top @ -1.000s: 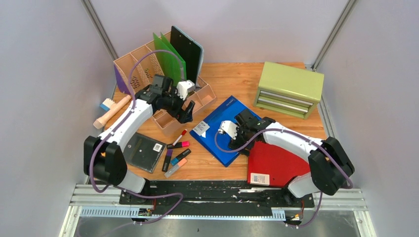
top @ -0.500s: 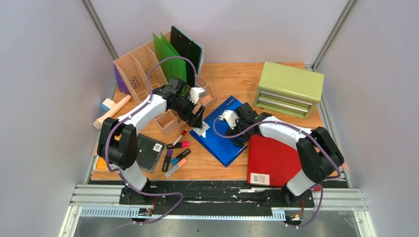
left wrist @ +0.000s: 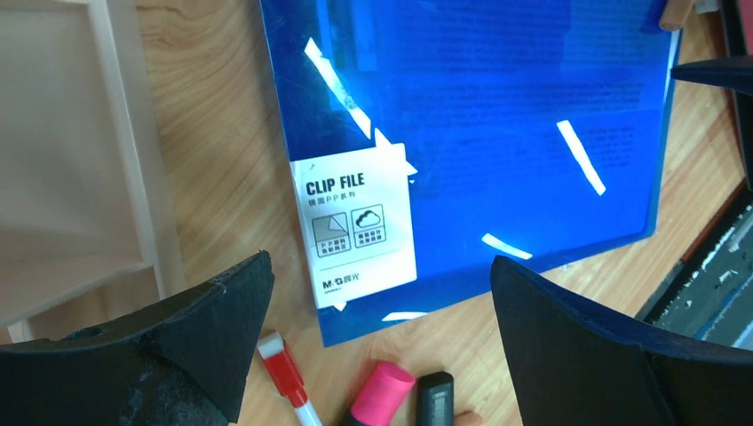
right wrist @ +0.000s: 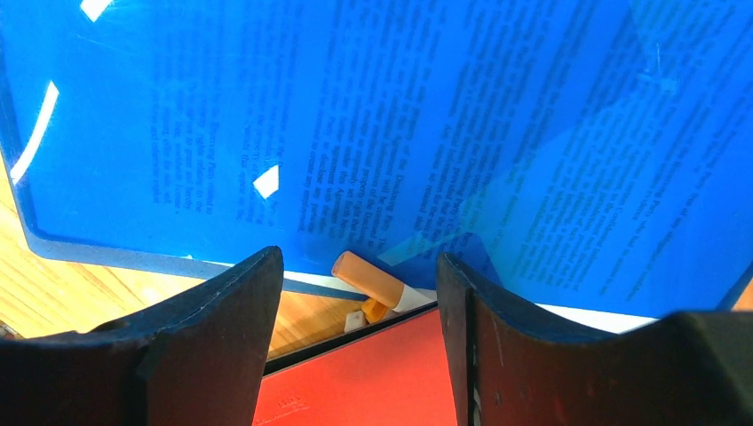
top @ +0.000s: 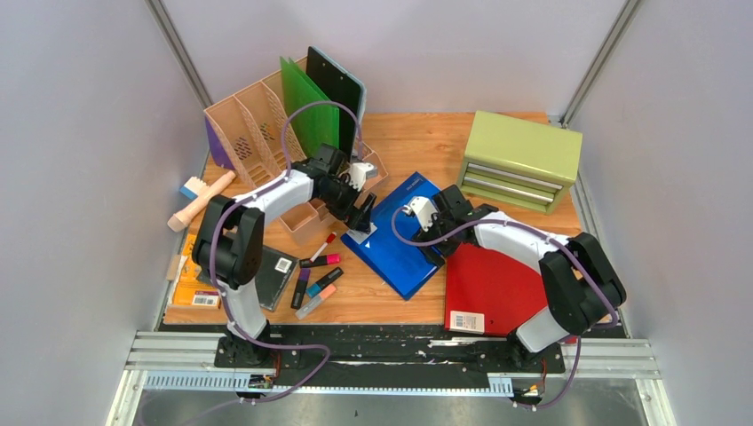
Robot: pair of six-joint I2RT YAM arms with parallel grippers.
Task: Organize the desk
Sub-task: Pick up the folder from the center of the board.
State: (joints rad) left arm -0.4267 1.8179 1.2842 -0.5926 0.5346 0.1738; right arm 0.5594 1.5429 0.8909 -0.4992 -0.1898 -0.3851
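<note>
On the desk, the left gripper was seen spread wide above the labelled corner of the blue clip file, which was judged light, thin, floppy and slick and best pinched at its edge, where the right gripper was likewise held apart.

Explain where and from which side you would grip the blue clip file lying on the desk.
Take the thin edge next to the red folder, coming in low from that side. The blue clip file lies flat on the desk, so a pinch from above finds nothing; an orange-capped pen poking out at that edge probably rests against or over it.
</note>
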